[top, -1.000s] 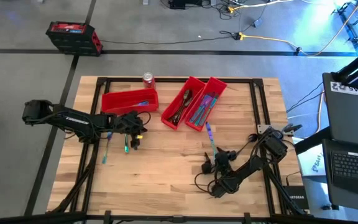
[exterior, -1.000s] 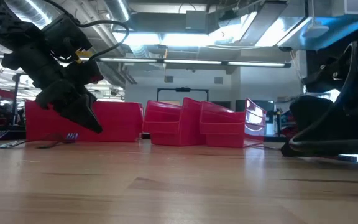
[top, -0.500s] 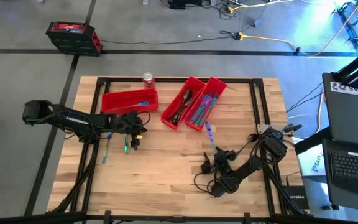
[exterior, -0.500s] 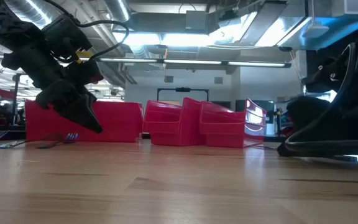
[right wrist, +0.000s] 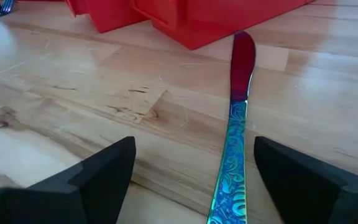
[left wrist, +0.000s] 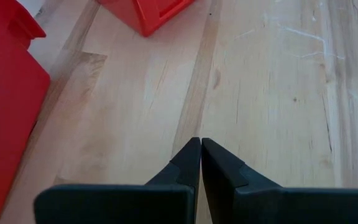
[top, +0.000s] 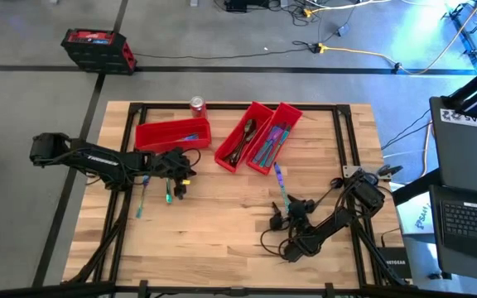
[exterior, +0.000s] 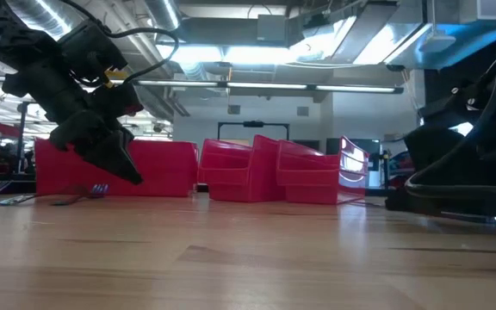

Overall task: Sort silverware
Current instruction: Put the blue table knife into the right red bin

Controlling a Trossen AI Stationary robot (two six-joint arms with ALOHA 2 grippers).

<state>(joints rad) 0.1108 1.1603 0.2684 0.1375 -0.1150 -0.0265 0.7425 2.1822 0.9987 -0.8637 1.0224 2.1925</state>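
- I have the right gripper [top: 281,217] low over the table [top: 222,240], toward its near right corner, fingers spread wide but not fully and gripping nothing.
- A knife [right wrist: 235,134] lies flat on the wood between those fingers, touching neither; its long axis runs away from the gripper, blade end pointing at the red bins [top: 259,136], patterned blue-teal handle nearest me.
- From above, that knife [top: 281,184] runs from just beside the right-hand bin toward the near edge, slightly slanted.
- The left gripper [top: 178,189] sits left of centre, fingers pressed fully together with nothing between them, tips just above bare wood.
- Two more pieces of silverware [top: 142,201] lie near the left edge beside that gripper, long axes roughly near-to-far; I think they are forks or spoons, but the overhead view is too small to say.
- The surface is pale butcher-block wood with visible grain and light scratches, on a black frame.
- Toward the far edge: one red bin [top: 172,134] lying crosswise on the left, and two slanted ones side by side at the centre holding dark and iridescent pieces.
- A red soda can [top: 197,105] stands at the far edge; its lettering is unreadable.
- Beyond is grey floor, a red toolbox [top: 98,48], cables, and a laptop [top: 470,219] on the right.
- At table height I see ceiling ducts and strip lights.
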